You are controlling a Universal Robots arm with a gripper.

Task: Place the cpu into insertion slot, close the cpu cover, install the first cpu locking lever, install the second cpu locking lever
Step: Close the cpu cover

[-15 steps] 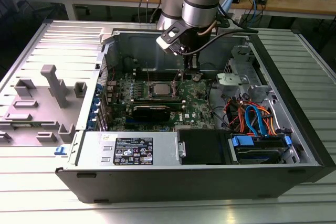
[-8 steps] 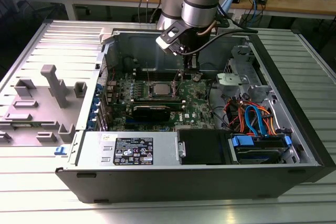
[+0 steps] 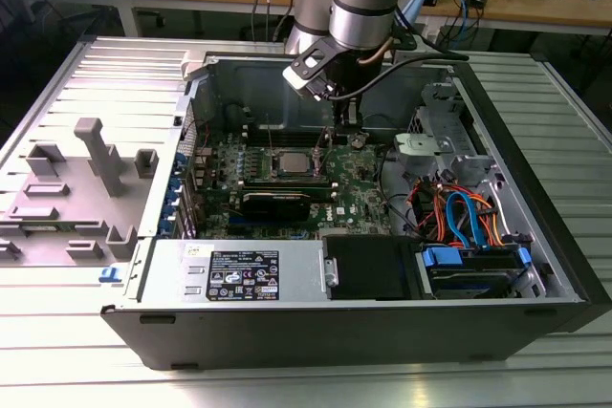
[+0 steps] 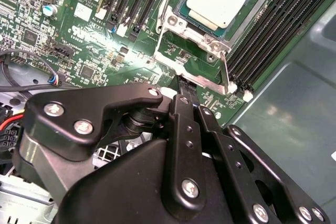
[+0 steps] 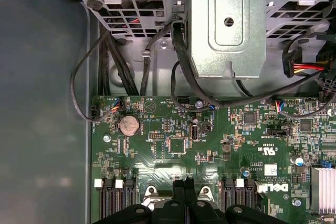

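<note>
The open computer case (image 3: 287, 332) is lying on its side on the desk (image 3: 76, 351), which is giving the arm access from above to the green motherboard (image 4: 100, 51). The cpu (image 4: 220, 1) is sitting flat in the insertion slot (image 4: 176, 24), and the cpu cover (image 4: 242, 23) is seemingly lying down around it. Just beside the insertion slot, the gripper (image 4: 184, 85) is hanging with its fingers pressed together and empty, its tip by an unlatched locking lever (image 4: 224, 69), probably to push it.

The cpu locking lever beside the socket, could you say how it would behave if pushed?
The locking lever is a thin metal rod, so probably stiff yet springy, not floppy. Its narrow, shiny surface may let a pushing tip slip off. It looks light.
</note>
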